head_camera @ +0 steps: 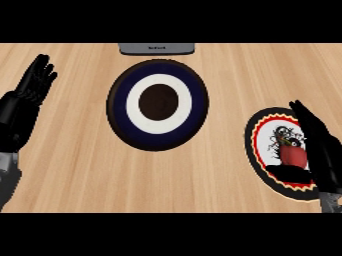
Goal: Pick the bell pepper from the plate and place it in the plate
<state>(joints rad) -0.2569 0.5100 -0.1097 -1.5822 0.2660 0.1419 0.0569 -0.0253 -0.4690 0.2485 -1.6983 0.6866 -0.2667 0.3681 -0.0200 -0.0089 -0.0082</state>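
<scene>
Red pepper (293, 156) is sitting on the patterned plate (252, 140) at lower right. The right hand (327, 152) is hovering alongside, fingers straight, holding nothing; brushing sideways may be knocking it off.

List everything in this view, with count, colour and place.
counter: one, light wood, fills the view
ringed plate: one, dark blue rim, white ring, dark brown middle, centre of the counter, nothing on it
patterned plate: one, black, cream and red, at the right, partly hidden by the right hand
pepper: one, red, on the patterned plate, beside the right hand
grey object: one, grey, at the far edge behind the ringed plate, cut off by the view; cannot tell what it is
left hand: one, black on a grey forearm, at the left edge, open, fingers up, resting
right hand: one, black, over the patterned plate's right side, fingers straight
</scene>
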